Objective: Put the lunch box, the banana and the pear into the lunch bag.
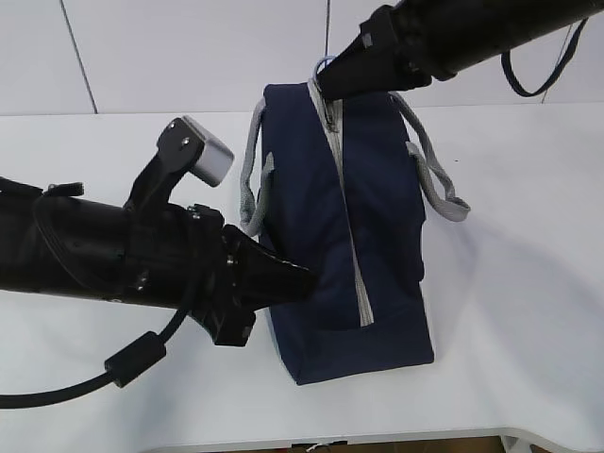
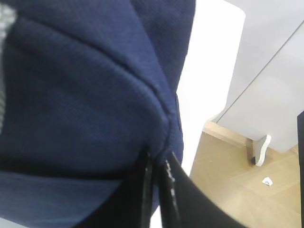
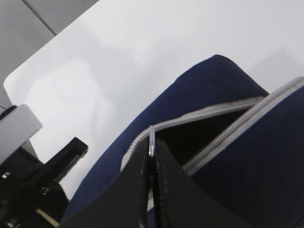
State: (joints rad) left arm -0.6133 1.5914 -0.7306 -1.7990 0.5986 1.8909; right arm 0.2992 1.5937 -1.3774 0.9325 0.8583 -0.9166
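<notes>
Navy lunch bag [image 1: 377, 236], grey zipper [image 3: 223, 135] seemingly part-open, handles splayed.

One lunch bag [image 1: 373, 217] is sitting on one white table [image 1: 528, 311], reaching from the left arm's fingers [image 1: 300, 281] to the right arm's fingers [image 1: 326, 83]. Two grey handles [image 1: 436, 179] are showing on it, one either side. One grey zipper [image 1: 347, 203] is running along its top, seemingly carrying one metal ring pull [image 3: 151, 142].

Left claw [image 1: 300, 281] pinched closed, right claw [image 1: 326, 83] closed too — right arm drawing away from left
</notes>
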